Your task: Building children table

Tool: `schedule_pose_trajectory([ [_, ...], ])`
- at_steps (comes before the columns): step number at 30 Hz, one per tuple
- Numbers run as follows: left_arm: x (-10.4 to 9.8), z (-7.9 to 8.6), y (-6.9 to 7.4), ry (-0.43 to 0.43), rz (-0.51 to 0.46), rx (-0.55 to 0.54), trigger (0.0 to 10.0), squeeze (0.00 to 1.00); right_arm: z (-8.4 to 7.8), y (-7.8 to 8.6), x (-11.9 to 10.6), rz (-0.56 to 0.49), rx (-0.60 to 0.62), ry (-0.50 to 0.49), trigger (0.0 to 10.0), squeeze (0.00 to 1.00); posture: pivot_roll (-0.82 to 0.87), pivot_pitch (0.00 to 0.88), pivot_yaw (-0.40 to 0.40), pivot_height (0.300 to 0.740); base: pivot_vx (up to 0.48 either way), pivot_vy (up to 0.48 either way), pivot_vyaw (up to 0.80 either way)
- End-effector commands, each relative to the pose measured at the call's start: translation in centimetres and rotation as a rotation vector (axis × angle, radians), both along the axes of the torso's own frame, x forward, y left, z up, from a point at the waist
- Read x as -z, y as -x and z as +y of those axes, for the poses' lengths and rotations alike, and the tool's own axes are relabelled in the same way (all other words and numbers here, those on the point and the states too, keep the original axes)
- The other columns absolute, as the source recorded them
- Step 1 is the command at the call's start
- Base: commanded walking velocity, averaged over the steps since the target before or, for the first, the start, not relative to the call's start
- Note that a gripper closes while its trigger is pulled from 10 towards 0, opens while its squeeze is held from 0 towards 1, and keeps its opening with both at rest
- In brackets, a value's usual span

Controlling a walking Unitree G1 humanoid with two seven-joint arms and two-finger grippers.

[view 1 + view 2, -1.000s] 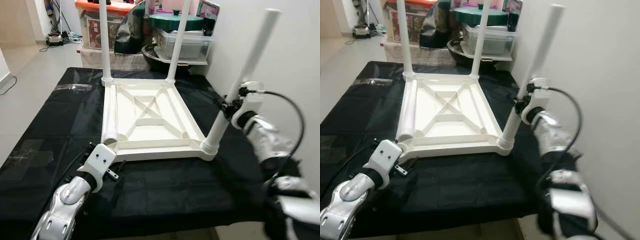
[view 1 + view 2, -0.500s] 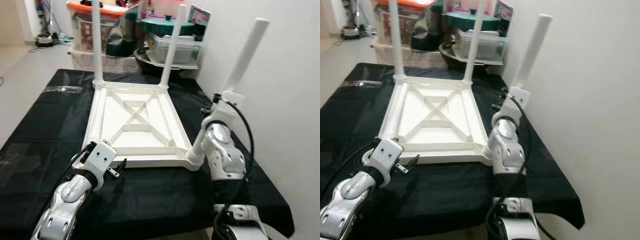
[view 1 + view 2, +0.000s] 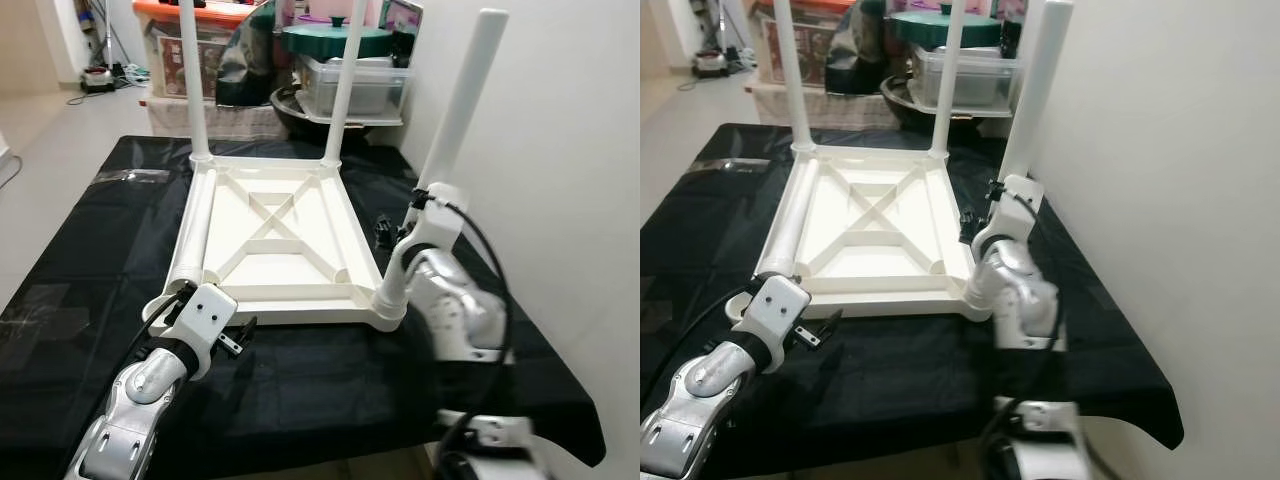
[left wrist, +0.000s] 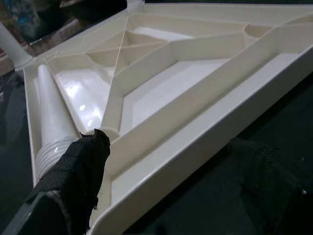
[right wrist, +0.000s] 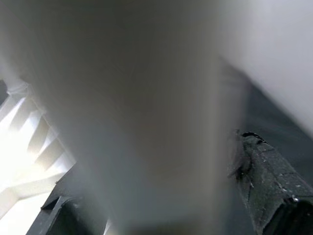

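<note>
A desk covered in black cloth is standing beside a white wall, with clear plastic storage bins stacked behind it. The white plastic children's table top is lying upside down on the cloth, its long axis running away from the robot. 3 white legs are pointing up: 2 at the far corners, 1 tilted leg at the near right. A 4th loose leg is lying along the left rail. The right claw is open around the tilted leg. The left claw is hovering with fingers apart at the near left corner.
</note>
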State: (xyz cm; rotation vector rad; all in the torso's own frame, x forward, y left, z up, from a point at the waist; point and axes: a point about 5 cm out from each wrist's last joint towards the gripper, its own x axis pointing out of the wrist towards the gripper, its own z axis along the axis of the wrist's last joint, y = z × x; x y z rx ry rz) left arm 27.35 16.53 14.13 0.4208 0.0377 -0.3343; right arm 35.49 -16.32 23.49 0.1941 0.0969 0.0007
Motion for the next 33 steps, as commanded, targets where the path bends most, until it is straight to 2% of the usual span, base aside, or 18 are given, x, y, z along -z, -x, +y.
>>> schedule_pose_trajectory([
  [1,0.4,-0.4,-0.1,0.002,0.013,0.023,10.0,0.0,0.7,0.1,-1.4,-0.047,-0.143,0.011,10.0,0.0,0.03,0.0,-0.111,0.74,0.0,0.0,0.0],
  [3,0.4,-0.8,-0.2,0.004,0.012,0.034,10.0,0.0,0.0,0.3,-2.1,-0.091,-0.324,0.094,10.0,0.0,0.04,0.0,-0.113,0.74,0.0,0.0,0.0],
  [4,0.4,-0.8,-0.2,0.004,0.012,0.034,10.0,0.0,0.0,0.3,-2.1,-0.091,-0.324,0.094,10.0,0.0,0.04,0.0,-0.113,0.74,0.0,0.0,0.0],
  [6,0.3,-0.9,-0.3,0.005,0.009,0.038,10.0,0.0,-0.8,0.4,-2.0,-0.123,-0.48,0.182,10.0,0.0,0.04,0.0,-0.113,0.74,0.0,0.0,0.0],
  [7,0.3,-0.9,-0.3,0.005,0.009,0.038,10.0,0.0,-0.8,0.4,-2.0,-0.123,-0.48,0.182,10.0,0.0,0.04,0.0,-0.113,0.74,0.0,0.0,0.0],
  [8,0.3,-0.9,-0.3,0.004,0.008,0.04,10.0,0.0,-1.4,0.2,-1.7,-0.144,-0.555,0.229,10.0,0.0,0.04,0.0,-0.114,0.74,0.0,0.0,0.0],
  [9,0.3,-0.9,-0.3,0.004,0.008,0.04,10.0,0.0,-1.4,0.2,-1.7,-0.144,-0.555,0.229,10.0,0.0,0.04,0.0,-0.114,0.74,0.0,0.0,0.0],
  [11,0.3,-0.8,-0.4,0.002,0.005,0.041,10.0,0.0,-2.9,-0.1,-0.5,-0.132,-0.732,0.321,10.0,0.0,0.05,0.0,-0.123,0.74,0.0,0.0,0.0],
  [12,0.3,-0.8,-0.4,0.002,0.005,0.041,10.0,0.0,-2.9,-0.1,-0.5,-0.132,-0.732,0.321,10.0,0.0,0.05,0.0,-0.123,0.74,0.0,0.0,0.0],
  [15,0.1,-0.7,-0.3,-0.002,-0.001,0.041,10.0,0.0,-4.1,-0.6,0.3,-0.083,-0.845,0.362,10.0,0.0,0.07,0.0,-0.136,0.74,0.0,0.0,0.0],
  [20,0.0,-0.6,-0.3,-0.006,-0.005,0.041,10.0,0.0,-4.3,-0.9,0.5,-0.059,-0.912,0.356,10.0,0.0,0.08,0.0,-0.146,0.74,0.0,0.0,0.0],
  [21,0.0,-0.6,-0.3,-0.008,-0.007,0.039,10.0,0.0,-4.3,-1.1,0.7,-0.058,-0.922,0.355,5.3,0.0,0.09,0.0,-0.149,0.74,0.0,0.0,0.0],
  [22,-0.1,-0.5,-0.2,-0.011,-0.009,0.037,10.0,0.0,-4.2,-1.3,0.7,-0.075,-0.909,0.331,0.0,0.0,0.1,0.0,-0.156,0.74,0.0,0.0,0.0],
  [26,-0.2,-0.4,-0.2,-0.012,-0.012,0.034,10.0,0.0,-4.4,-2.1,0.7,-0.126,-0.853,0.272,0.0,0.0,0.1,0.0,-0.154,0.74,0.0,0.0,0.0],
  [29,-0.2,-0.6,-0.2,-0.013,-0.011,0.041,10.0,0.0,-4.6,-3.0,0.3,-0.189,-0.677,0.19,0.0,0.0,0.1,0.0,-0.15,0.74,0.0,0.0,0.0],
  [31,-0.2,-0.6,-0.2,-0.013,-0.011,0.041,10.0,0.0,-4.6,-3.0,0.3,-0.189,-0.677,0.19,0.0,0.0,0.1,0.0,-0.15,0.74,0.0,0.0,0.0],
  [32,-0.1,-0.6,-0.2,-0.014,-0.01,0.043,10.0,0.0,-4.6,-3.2,0.3,-0.2,-0.637,0.172,0.0,0.0,0.1,0.0,-0.15,0.74,0.0,0.0,0.0],
  [33,-0.1,-0.6,-0.2,-0.014,-0.01,0.045,10.0,0.0,-4.7,-3.6,0.8,-0.165,-0.462,0.169,0.0,0.0,0.09,0.0,-0.15,0.74,0.0,0.0,0.0],
])
